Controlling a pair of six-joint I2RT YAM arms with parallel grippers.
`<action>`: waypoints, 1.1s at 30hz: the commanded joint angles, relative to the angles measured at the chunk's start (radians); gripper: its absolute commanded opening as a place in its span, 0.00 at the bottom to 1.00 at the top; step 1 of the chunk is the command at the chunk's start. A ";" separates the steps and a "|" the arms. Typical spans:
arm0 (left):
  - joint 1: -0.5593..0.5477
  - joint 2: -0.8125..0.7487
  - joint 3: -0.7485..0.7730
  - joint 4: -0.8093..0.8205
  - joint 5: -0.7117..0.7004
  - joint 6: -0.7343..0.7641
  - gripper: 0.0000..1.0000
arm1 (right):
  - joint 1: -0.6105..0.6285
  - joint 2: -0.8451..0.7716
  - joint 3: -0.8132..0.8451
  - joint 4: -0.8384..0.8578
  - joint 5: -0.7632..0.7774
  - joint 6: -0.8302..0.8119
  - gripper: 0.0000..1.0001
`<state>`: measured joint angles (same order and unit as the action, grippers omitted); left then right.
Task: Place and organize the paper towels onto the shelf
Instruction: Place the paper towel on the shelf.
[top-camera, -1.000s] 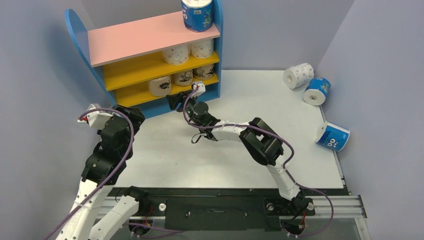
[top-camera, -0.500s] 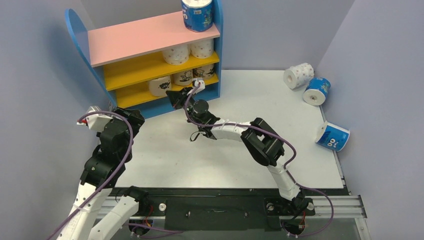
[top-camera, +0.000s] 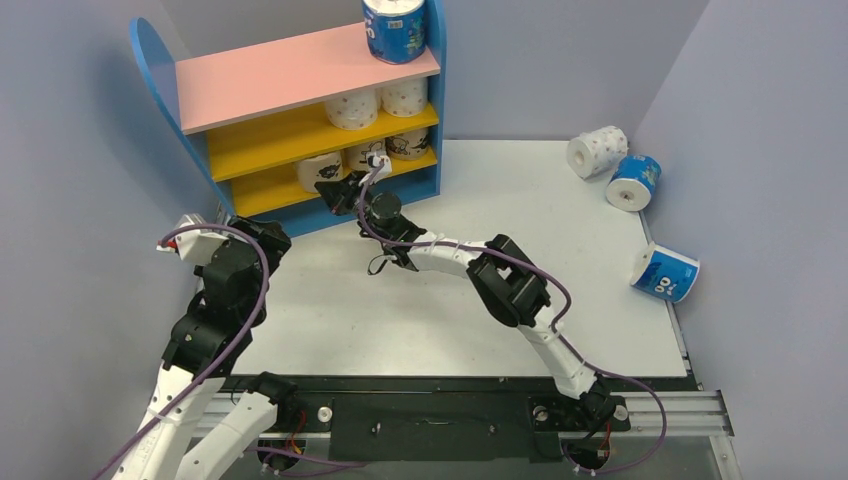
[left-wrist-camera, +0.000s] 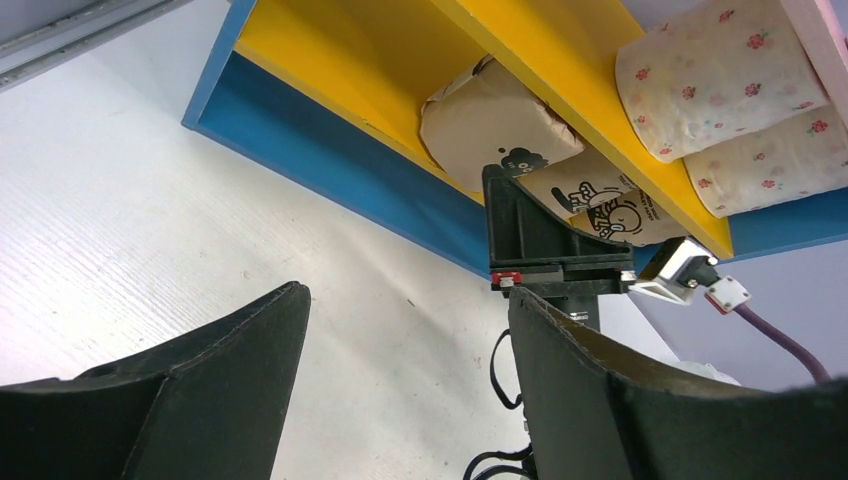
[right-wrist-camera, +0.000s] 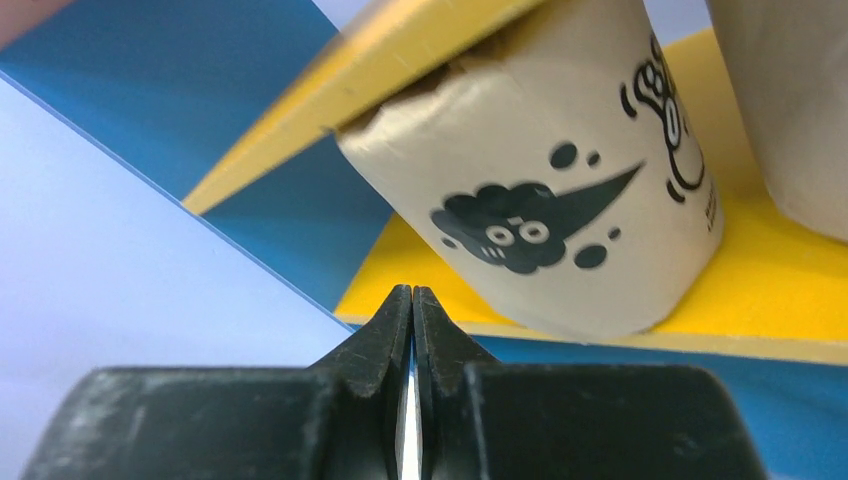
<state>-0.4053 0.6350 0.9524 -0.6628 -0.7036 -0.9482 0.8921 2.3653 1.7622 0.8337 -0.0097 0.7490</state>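
Paper towels (top-camera: 404, 96): six sit on the shelf (top-camera: 150, 60). One blue-and-white roll (top-camera: 394, 28) stands upright at the R end of the pink top board (top-camera: 280, 75), two dotted white rolls (top-camera: 352, 108) are side by side on the upper yellow board (top-camera: 270, 140), and three tan cartoon rolls (top-camera: 318, 172) are along the lower yellow board (top-camera: 262, 192). The other three lie on the table (top-camera: 500, 200), far R: a dotted roll (top-camera: 597, 151) w/ a blue roll (top-camera: 633, 181) just beside it, and a second blue roll (top-camera: 666, 272) nearer me at the table's R edge. My R gripper (right-wrist-camera: 412, 300) is at the shelf front, fingers pressed together w/ nothing in them, tips just in front of the leftmost tan roll (right-wrist-camera: 560, 200); can't tell if they touch. L gripper (left-wrist-camera: 405, 310) hangs over the table by the shelf's L end, fingers apart, nothing between.
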 joint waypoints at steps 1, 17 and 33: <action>-0.006 -0.005 -0.004 0.020 -0.021 0.018 0.71 | 0.008 0.018 0.066 -0.008 -0.025 0.019 0.00; -0.012 -0.009 -0.017 0.020 -0.040 0.025 0.71 | -0.012 0.138 0.280 -0.110 0.040 0.045 0.00; -0.018 -0.004 -0.030 0.036 -0.054 0.033 0.72 | -0.032 0.197 0.388 -0.175 0.072 0.051 0.00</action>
<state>-0.4183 0.6338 0.9253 -0.6586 -0.7368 -0.9306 0.8688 2.5343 2.0930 0.6548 0.0433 0.7979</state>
